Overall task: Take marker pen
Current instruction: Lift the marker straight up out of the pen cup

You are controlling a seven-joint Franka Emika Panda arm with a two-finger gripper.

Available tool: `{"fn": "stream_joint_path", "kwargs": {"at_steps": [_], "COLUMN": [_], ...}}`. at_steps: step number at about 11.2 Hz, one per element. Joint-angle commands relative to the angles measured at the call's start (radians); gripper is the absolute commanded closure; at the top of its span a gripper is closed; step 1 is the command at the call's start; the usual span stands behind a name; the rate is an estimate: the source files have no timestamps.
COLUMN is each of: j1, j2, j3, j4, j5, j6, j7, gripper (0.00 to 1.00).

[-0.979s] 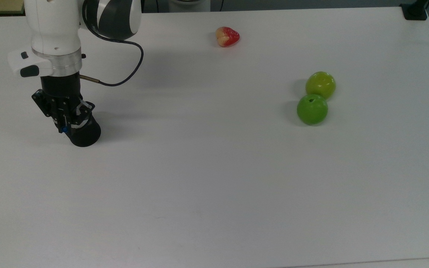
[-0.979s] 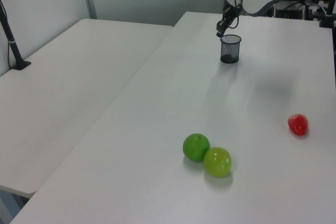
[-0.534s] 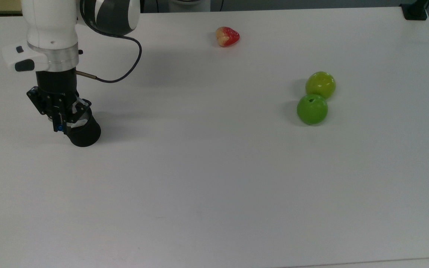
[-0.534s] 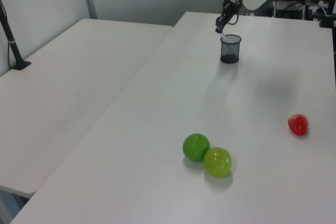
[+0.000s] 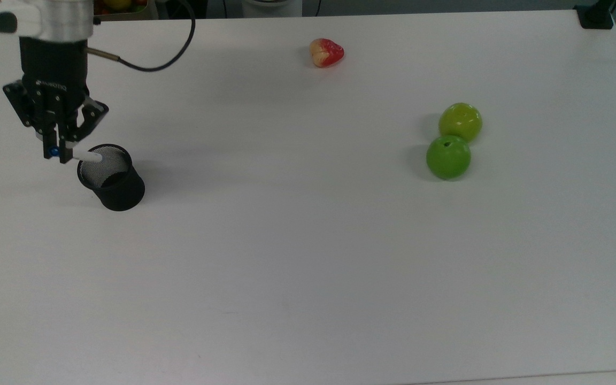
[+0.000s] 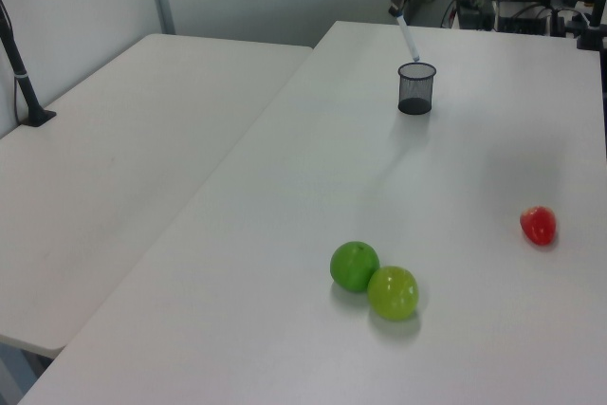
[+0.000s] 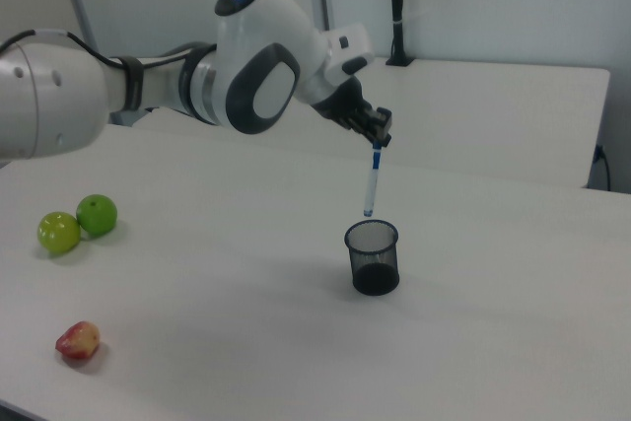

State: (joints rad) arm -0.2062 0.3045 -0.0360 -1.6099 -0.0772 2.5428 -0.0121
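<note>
Right view, upper middle: my gripper [image 7: 379,141] is clamped on the marker [image 7: 372,182] by its blue cap. It hangs just above the cup [image 7: 373,256], clear of the rim.

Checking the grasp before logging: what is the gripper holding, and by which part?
The gripper holds the marker pen by its blue-capped top end, hanging above the black mesh cup.

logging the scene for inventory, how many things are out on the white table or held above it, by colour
green: 2, a dark green round apple and a yellow-green round apple
red: 1, a red and cream fruit
black: 1, a black mesh cup
white with blue cap: 1, a slim marker pen in the gripper
total: 5
</note>
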Motion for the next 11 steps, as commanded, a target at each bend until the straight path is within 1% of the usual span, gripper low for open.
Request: {"fn": "stream_joint_path", "kwargs": {"at_steps": [1, 4, 5, 7, 8, 10, 11], "j1": [0.008, 0.013, 0.027, 0.085, 0.132, 0.204, 0.240], "j2": [-0.076, -0.094, -0.100, -0.122, -0.131, -0.133, -0.137], "j3": [-0.001, 0.008, 0.010, 0.008, 0.008, 0.008, 0.007], "j4": [-0.036, -0.036, -0.038, -0.038, -0.038, -0.041, -0.041], "j5": [0.013, 0.013, 0.013, 0.011, 0.008, -0.004, -0.006], "j6": [0.007, -0.015, -0.028, -0.093, -0.117, -0.140, -0.177], "j7": [0.027, 0.064, 0.073, 0.104, 0.142, 0.199, 0.219], "gripper": [0.95, 0.95, 0.95, 0.95, 0.95, 0.95, 0.95]}}
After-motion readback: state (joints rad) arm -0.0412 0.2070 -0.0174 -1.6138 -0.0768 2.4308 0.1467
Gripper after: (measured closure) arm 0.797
